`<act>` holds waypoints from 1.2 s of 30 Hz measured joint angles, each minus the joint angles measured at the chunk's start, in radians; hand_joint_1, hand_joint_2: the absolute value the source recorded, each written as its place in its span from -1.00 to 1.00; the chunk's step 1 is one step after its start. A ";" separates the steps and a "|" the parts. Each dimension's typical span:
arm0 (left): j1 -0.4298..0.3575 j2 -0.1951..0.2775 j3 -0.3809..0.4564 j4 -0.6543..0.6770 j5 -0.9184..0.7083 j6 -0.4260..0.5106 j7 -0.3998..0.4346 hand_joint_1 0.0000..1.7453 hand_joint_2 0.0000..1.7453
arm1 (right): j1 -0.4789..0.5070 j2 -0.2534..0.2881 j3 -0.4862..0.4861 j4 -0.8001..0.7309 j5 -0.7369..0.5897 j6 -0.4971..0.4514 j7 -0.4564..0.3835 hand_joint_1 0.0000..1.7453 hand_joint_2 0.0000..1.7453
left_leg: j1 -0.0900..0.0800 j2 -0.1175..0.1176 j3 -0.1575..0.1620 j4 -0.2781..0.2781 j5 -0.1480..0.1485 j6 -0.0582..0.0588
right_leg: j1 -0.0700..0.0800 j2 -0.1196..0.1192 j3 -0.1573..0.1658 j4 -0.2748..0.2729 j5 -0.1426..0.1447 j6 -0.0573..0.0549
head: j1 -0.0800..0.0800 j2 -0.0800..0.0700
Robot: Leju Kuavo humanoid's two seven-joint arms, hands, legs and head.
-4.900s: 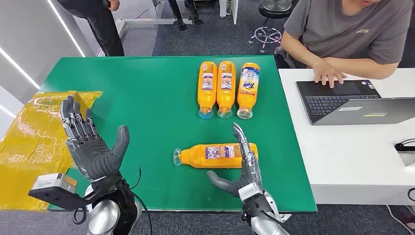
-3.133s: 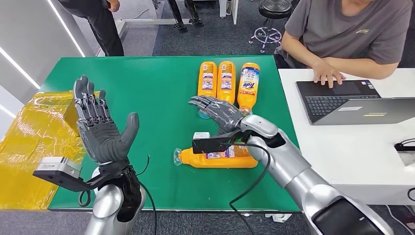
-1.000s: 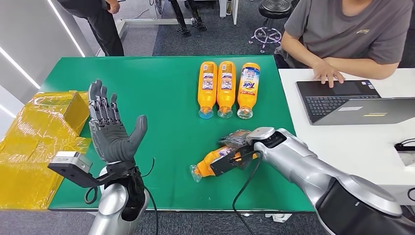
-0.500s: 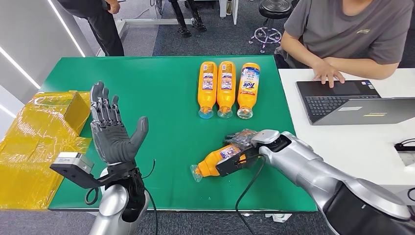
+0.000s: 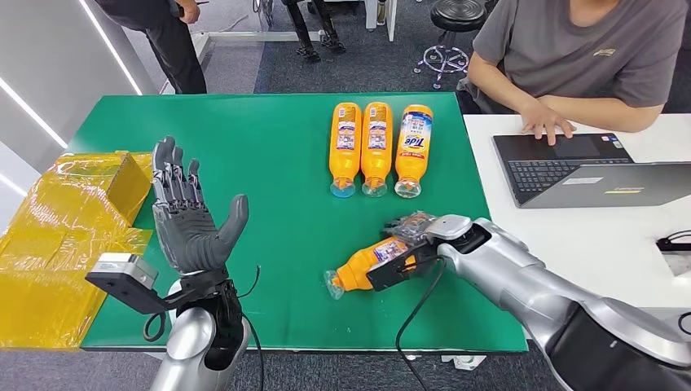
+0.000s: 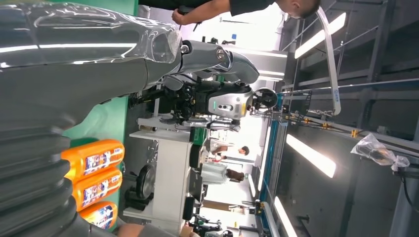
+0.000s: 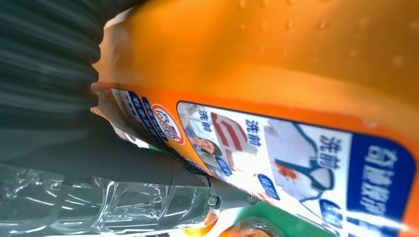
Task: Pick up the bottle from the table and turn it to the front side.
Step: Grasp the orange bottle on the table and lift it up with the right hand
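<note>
While the right robot hand [image 5: 411,230] is open around the orange bottle's base end, the bottle sits tilted at about five o'clock on the green tabletop [image 5: 244,138], cap low toward eight o'clock and seemingly just off the surface. Judging by this, the pick-up is still to come and the turn is not finished. The right wrist view shows a back label with small Chinese print and pictograms, so the next move calls for rolling the bottle about its long axis until the front label faces up. The left robot hand [image 5: 191,220] is raised at eight o'clock, fingers spread, holding nothing. Three bottles [image 5: 376,147] lie at one o'clock; the rightmost reads "Tide".
</note>
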 joint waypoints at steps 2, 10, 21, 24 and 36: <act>0.000 0.000 0.000 0.001 0.000 0.001 0.000 -1.00 1.00 | 0.000 -0.002 0.000 0.000 0.007 -0.004 0.010 -1.00 1.00 | 0.000 0.000 0.000 0.000 0.000 0.000 | 0.000 0.000 0.000 0.000 0.000 0.000 | 0.000 0.000; 0.001 0.000 0.001 0.001 0.001 0.010 0.000 -1.00 1.00 | 0.003 -0.002 0.000 0.003 0.040 -0.041 0.026 1.00 1.00 | 0.000 0.000 0.000 0.000 0.000 0.000 | 0.000 0.000 0.001 0.000 0.000 0.001 | 0.000 0.000; 0.002 0.001 0.009 0.000 -0.010 0.019 0.000 -1.00 1.00 | 0.045 0.033 -0.037 0.021 0.084 -0.265 0.028 1.00 1.00 | 0.000 0.000 0.000 0.000 0.000 0.000 | 0.000 0.000 0.001 0.000 0.001 0.001 | 0.000 0.000; 0.002 0.001 0.012 -0.002 -0.011 0.020 0.000 -1.00 1.00 | 0.062 0.042 -0.061 0.022 0.085 -0.303 0.029 1.00 1.00 | 0.000 0.000 0.000 0.000 0.000 0.000 | 0.000 0.000 0.001 0.000 0.001 0.001 | 0.000 0.000; 0.014 0.003 0.017 -0.019 -0.021 0.039 0.000 -1.00 1.00 | 0.192 0.062 -0.245 -0.046 -0.040 -0.484 -0.006 1.00 1.00 | 0.000 -0.002 -0.001 0.000 0.000 0.000 | 0.000 -0.001 0.000 0.000 0.000 0.001 | 0.000 0.000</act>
